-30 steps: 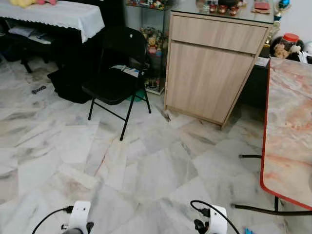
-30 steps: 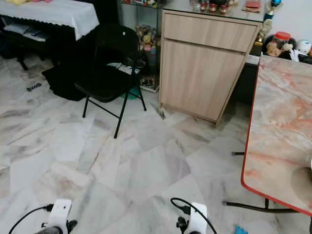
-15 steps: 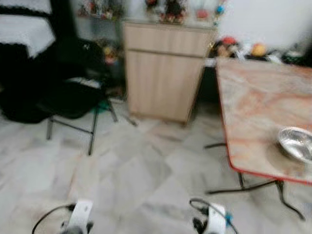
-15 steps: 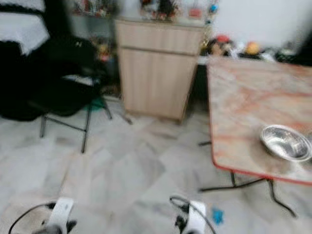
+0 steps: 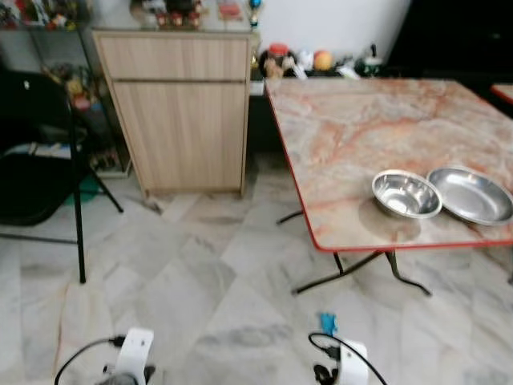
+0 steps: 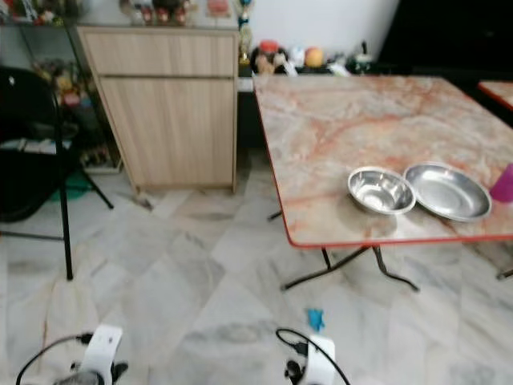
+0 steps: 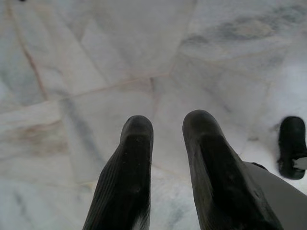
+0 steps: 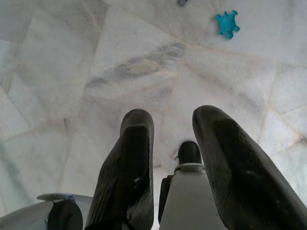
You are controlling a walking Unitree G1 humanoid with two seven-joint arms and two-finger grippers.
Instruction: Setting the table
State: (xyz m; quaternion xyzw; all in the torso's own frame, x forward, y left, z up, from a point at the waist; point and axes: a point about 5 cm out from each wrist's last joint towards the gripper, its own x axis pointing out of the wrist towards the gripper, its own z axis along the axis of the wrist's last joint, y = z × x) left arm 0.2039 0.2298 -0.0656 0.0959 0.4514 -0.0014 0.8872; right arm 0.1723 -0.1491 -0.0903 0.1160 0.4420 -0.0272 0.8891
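A marble-patterned table (image 5: 361,128) with a red edge stands ahead to my right. Near its front edge sit a small steel bowl (image 5: 405,194) and, just right of it, a wider shallow steel dish (image 5: 470,195). A pink object (image 6: 505,183) peeks in at the far right of the table. Both arms hang low at the bottom of the eye views, well short of the table. My left gripper (image 7: 167,124) points down at the bare floor, open and holding nothing. My right gripper (image 8: 172,120) also hangs over the floor, open and holding nothing.
A wooden cabinet (image 5: 180,112) stands at the wall left of the table, and a black folding chair (image 5: 40,160) is at far left. A small blue toy (image 5: 328,323) lies on the marble floor before the table's metal legs (image 5: 361,273). Clutter lines the back wall.
The camera has swung right: the chair and cabinet shifted left, and the table with the two steel dishes has come fully into view. Both arms still hang low.
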